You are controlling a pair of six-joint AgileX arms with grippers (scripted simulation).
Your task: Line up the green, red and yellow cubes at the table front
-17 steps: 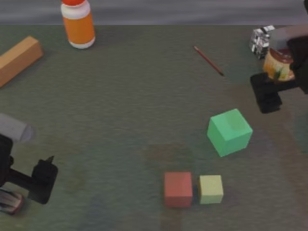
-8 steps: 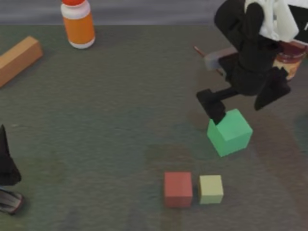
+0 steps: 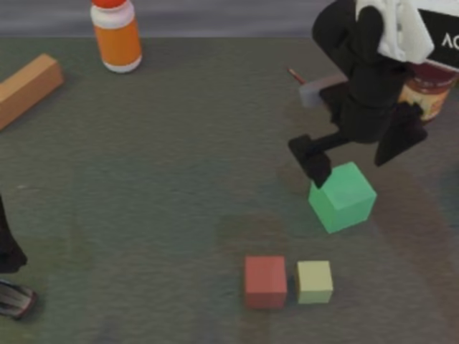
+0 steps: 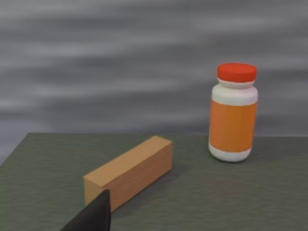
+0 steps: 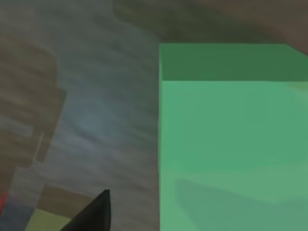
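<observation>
Since half a second ago the right arm has shifted slightly leftward and lower over the mint-green cube; the cubes themselves have not moved.

Writing: white panel on the right arm bears partial black lettering, "AC" legible, the rest cut off at the frame edge. Labels on the bottle and the jar are not readable.

Right gripper (image 3: 354,152): black, reaching down from the table's upper right, poised above the bright mint-green matte cube (image 3: 343,197). One finger (image 3: 311,159) sits at the cube's upper-left corner, the other out to the right; jaws spread wide, holding nothing.

Left gripper (image 3: 8,251): parked at the table's left edge, mostly out of frame; jaw state cannot be told.

Dull brick-red matte cube (image 3: 265,282) and pale yellow matte cube (image 3: 315,282): side by side near the front of the dark olive-grey cloth-like table (image 3: 179,179), a narrow gap between them, red on the left. Green cube lies behind and to the right of them.

Long tan wooden block (image 3: 27,89): far left. Orange-and-white bottle with red cap (image 3: 116,34): back left, upright. Brown jar (image 3: 429,89): partly hidden behind the right arm.
</observation>
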